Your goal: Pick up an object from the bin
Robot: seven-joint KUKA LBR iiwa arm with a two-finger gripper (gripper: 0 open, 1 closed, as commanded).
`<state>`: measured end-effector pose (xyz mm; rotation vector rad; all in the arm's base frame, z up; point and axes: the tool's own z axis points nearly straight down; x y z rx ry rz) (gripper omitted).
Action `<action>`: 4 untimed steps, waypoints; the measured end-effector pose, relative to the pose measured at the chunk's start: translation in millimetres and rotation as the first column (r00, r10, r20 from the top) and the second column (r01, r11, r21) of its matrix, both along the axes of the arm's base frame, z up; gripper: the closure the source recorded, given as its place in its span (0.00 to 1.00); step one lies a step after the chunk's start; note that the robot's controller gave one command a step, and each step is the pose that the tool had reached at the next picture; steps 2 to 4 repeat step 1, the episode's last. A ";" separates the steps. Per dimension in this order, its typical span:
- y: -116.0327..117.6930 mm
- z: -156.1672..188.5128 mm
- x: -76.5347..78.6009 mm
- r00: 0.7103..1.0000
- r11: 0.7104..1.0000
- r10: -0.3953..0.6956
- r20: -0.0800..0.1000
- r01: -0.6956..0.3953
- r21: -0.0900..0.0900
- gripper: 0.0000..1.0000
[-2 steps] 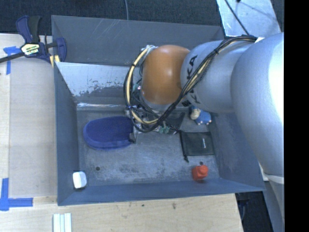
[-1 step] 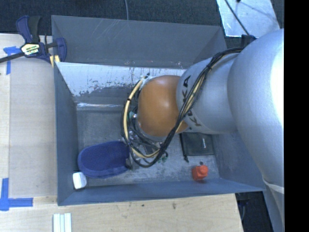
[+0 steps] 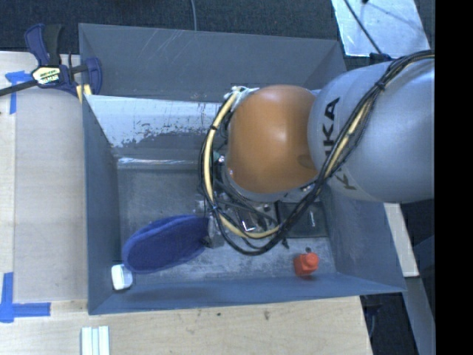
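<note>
The grey metal bin is holding three loose things. The silver arm with its rounded orange cover is hanging over the middle. Its gripper is sitting at the right end of the dark blue oval soft pad, which is lying front-left. Whether the gripper is open or closed cannot be told. A small red-orange knobbed piece is lying front-right, and a smaller white cylinder is lying in the front-left corner.

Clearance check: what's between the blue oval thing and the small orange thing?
Camera view: bare bin floor between blue oval thing and small orange thing; arm's cables loop above.
</note>
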<state>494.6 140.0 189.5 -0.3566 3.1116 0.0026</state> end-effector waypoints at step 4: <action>-14.7 104.8 29.0 0.990 0.990 0.140 0.003 -0.140 -0.002 1.00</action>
